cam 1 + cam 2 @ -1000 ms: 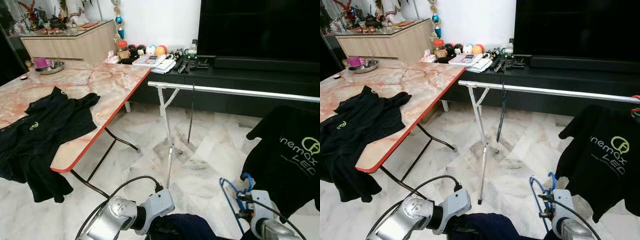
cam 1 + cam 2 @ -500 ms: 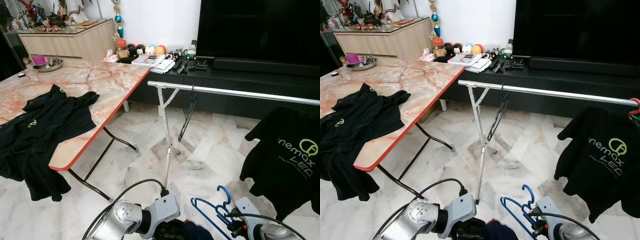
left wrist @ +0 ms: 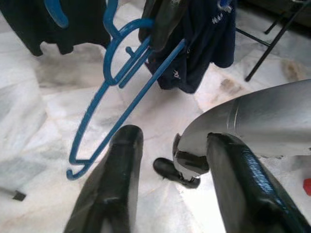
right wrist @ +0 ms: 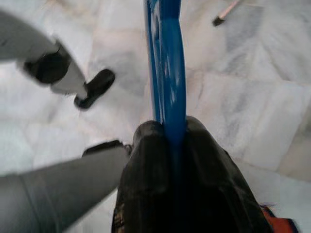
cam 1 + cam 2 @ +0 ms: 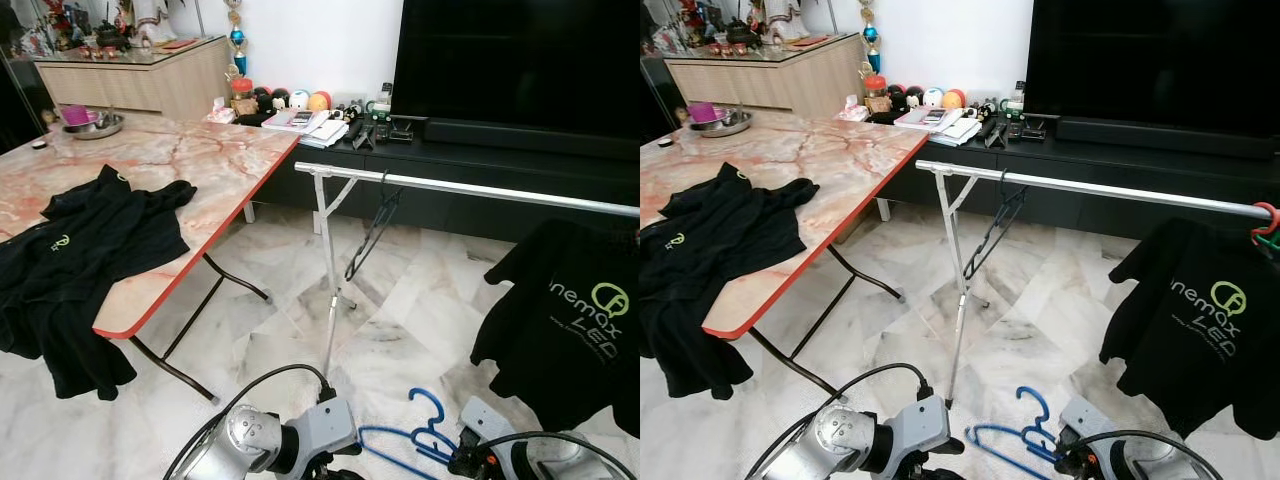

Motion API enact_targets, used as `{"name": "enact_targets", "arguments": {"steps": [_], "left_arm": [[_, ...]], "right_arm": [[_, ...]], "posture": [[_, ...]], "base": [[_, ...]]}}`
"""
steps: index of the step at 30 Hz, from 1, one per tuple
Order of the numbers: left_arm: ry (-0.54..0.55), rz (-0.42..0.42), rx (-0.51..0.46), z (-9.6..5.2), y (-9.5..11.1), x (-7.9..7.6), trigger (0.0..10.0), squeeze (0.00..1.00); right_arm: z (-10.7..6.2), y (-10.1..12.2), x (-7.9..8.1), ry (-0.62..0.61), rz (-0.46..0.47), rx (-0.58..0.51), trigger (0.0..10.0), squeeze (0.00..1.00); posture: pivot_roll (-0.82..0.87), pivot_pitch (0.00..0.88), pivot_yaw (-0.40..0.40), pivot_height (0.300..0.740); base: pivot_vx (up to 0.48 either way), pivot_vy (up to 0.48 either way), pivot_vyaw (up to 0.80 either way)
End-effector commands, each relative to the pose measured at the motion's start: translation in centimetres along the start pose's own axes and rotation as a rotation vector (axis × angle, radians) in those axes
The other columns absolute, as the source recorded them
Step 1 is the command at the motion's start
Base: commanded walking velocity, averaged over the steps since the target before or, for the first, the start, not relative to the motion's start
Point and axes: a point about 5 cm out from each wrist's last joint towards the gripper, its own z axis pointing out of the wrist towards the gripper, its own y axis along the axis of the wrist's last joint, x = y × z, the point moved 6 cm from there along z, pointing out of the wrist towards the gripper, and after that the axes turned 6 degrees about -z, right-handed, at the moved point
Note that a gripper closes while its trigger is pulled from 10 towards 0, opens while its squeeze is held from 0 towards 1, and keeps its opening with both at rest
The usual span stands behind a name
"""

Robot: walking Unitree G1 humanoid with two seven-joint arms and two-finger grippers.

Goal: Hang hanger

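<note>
A blue plastic hanger [image 5: 415, 438] is held nearly upright, low over the marble floor, its hook pointing up. My right gripper [image 4: 170, 128] is shut on its blue bar [image 4: 166, 68], and the wrist sits at the lower right [image 5: 470, 462]. My left gripper [image 3: 170, 138] is open and holds nothing; the blue hanger [image 3: 121, 82] hangs just beyond its fingers [image 3: 114, 179]. Ahead stands a silver clothes rail [image 5: 470, 187]. A black hanger [image 5: 370, 230] hangs on it, and so does a black T-shirt [image 5: 580, 320] at the right end.
A marble-topped folding table [image 5: 225, 160] with a red edge stands on the left, black shirts [image 5: 90, 245] spread over it. A low black TV cabinet [image 5: 500, 160] and a large screen stand behind the rail. Open floor [image 5: 400, 310] lies below the rail.
The blue hanger has turned, still upright, to point left. The black hanger on the rail has swung. The camera has shifted a little.
</note>
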Motion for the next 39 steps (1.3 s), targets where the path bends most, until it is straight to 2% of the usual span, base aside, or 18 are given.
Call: {"name": "enact_targets", "arguments": {"steps": [1,2,6,13,17,18,19,24,33,39], "left_arm": [[-0.013,0.007,0.0,0.0,0.1,-0.1,10.0,1.0],[-0.022,0.009,0.003,0.0,0.0,-0.3,10.0,1.0],[-0.032,0.019,0.023,0.0,-0.3,-0.2,10.0,1.0],[-0.028,0.016,0.023,0.5,-0.1,0.0,10.0,1.0],[0.021,-0.006,-0.016,0.9,0.7,1.0,10.0,1.0],[0.018,-0.021,-0.023,1.0,0.8,1.0,10.0,0.58],[-0.003,-0.029,-0.038,1.1,1.0,0.7,10.0,0.0],[-0.039,-0.045,-0.052,1.5,1.4,0.2,10.0,0.0],[-0.071,-0.058,-0.058,2.5,2.1,0.0,10.0,0.0],[-0.046,-0.049,-0.054,3.2,2.6,0.6,10.0,0.0]], "right_arm": [[-0.4,1.0,0.1,0.038,-0.071,-0.022,10.0,0.0],[-1.1,1.3,0.7,0.119,-0.142,-0.027,10.0,0.0],[-2.7,1.6,1.2,0.221,-0.273,-0.011,10.0,0.0],[-3.9,2.9,1.8,0.282,-0.374,-0.037,10.0,0.0],[-4.4,3.6,2.3,0.295,-0.439,-0.038,10.0,0.0],[-4.4,3.8,2.4,0.293,-0.442,-0.047,10.0,0.0],[-4.4,4.2,2.5,0.295,-0.44,-0.062,10.0,0.0],[-4.5,4.4,2.6,0.28,-0.466,-0.056,10.0,0.0],[-4.9,6.4,3.0,0.247,-0.507,-0.102,10.0,0.0],[-4.9,7.1,3.5,0.243,-0.511,-0.118,10.0,0.0]], "posture": [[0.09,0.0,-0.042,0.74],[0.09,0.0,-0.042,0.74],[0.09,0.0,-0.041,0.74],[0.08,0.0,-0.035,0.74],[0.08,0.0,-0.029,0.74],[0.08,0.0,-0.029,0.74],[0.08,0.0,-0.027,0.74],[0.07,0.0,-0.017,0.74],[0.06,0.0,-0.008,0.74],[0.06,0.0,-0.006,0.74]], "base": [[0.0,0.0,0.0],[0.0,0.0,0.0],[0.0,0.0,0.0],[0.0,0.0,0.0],[0.0,0.0,0.0],[0.0,0.0,0.0],[0.0,0.0,0.0],[0.0,0.0,0.0],[0.0,0.0,0.0],[0.0,0.0,0.0]]}}
